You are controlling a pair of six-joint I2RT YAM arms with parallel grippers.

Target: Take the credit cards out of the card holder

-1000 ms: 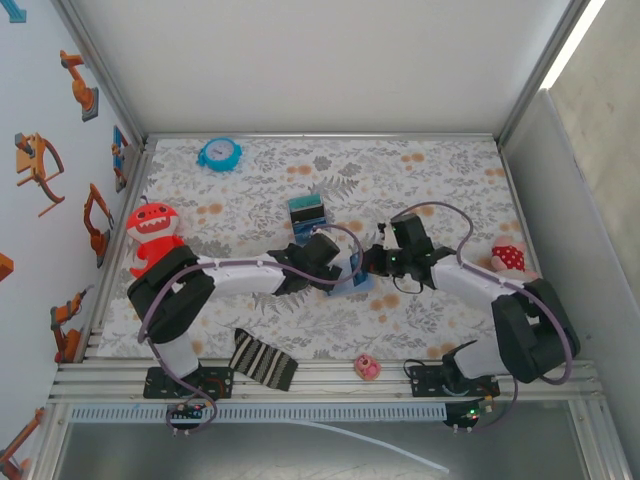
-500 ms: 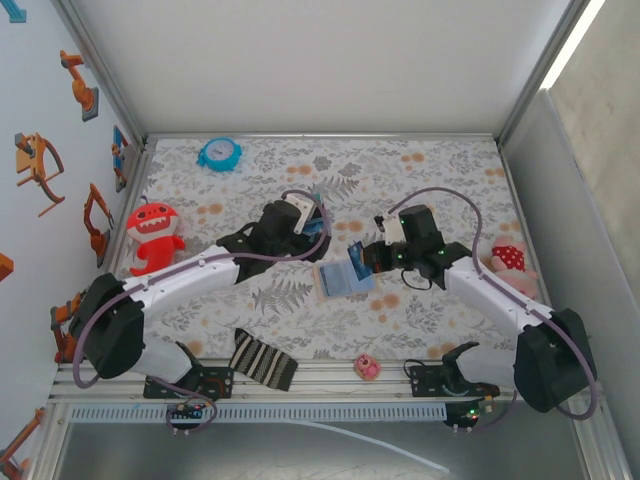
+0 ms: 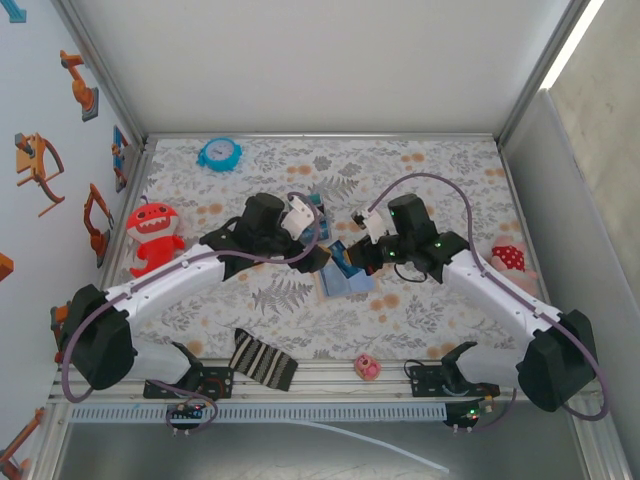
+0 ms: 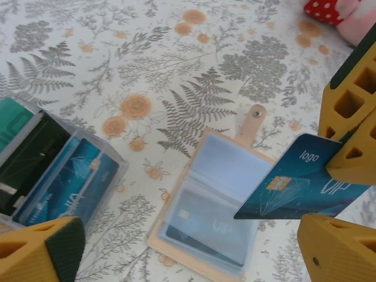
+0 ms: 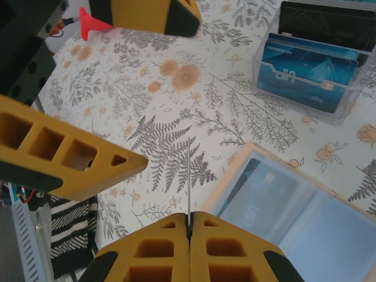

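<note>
The card holder (image 4: 205, 226) lies open on the floral cloth, tan rim and pale blue panels, and its near pocket still has a dark card in it. It also shows in the top view, card holder (image 3: 352, 287), and in the right wrist view, card holder (image 5: 288, 200). My right gripper (image 5: 189, 220) is shut on a blue credit card (image 4: 294, 188), seen edge-on as credit card (image 5: 189, 176) and held high above the holder. My left gripper (image 4: 188, 258) hangs open over the holder. The held card is close to its right finger.
A clear stand (image 4: 53, 164) full of cards sits left of the holder, seen also as stand (image 5: 311, 70). A red monster toy (image 3: 152, 232), blue clock (image 3: 218, 153), striped cloth (image 3: 262, 360), pink toy (image 3: 367, 367) and spotted plush (image 3: 508, 258) ring the mat.
The right gripper has lifted a blue card off the holder. The left gripper left the holder, swung out toward the card stand, then came back beside the held card.
</note>
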